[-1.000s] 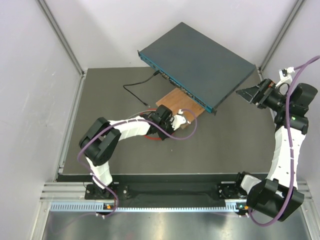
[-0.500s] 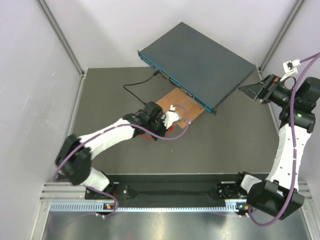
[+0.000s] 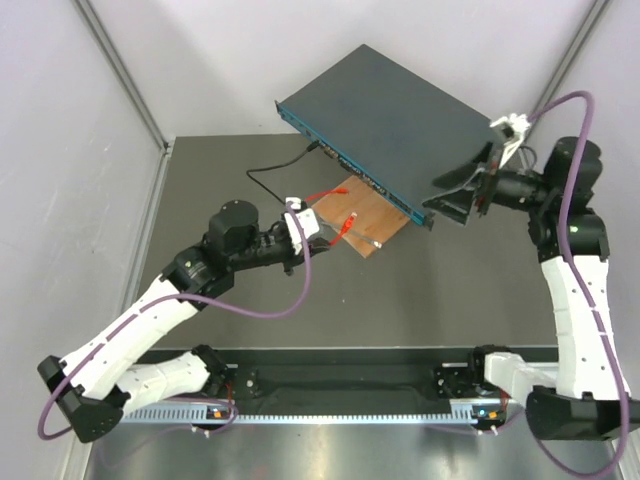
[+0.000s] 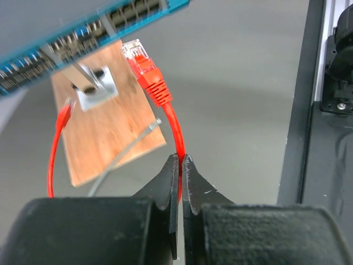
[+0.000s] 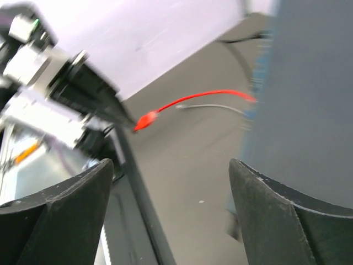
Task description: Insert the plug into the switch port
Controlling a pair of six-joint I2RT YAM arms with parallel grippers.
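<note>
Our left tool [image 4: 180, 161] is pinched fully closed on the red cable [image 4: 175, 130] a little behind the plug [image 4: 144, 62], so the left arm is plainly the nearer one. The plug stands out ahead of the fingertips, over the edge of the wooden board [image 4: 105, 143]. Its long axis leans slightly left of the tool's line, and its clear nose aims at the row holding the switch port [image 4: 129, 14], close but not entered. Our right tool [image 5: 171, 182] gapes wide and empty beside the switch [image 5: 309, 83].

Left hand [image 3: 315, 228] holds the plug [image 3: 347, 220] near the box [image 3: 400, 115]; right hand [image 3: 445, 198] spread at its corner.
</note>
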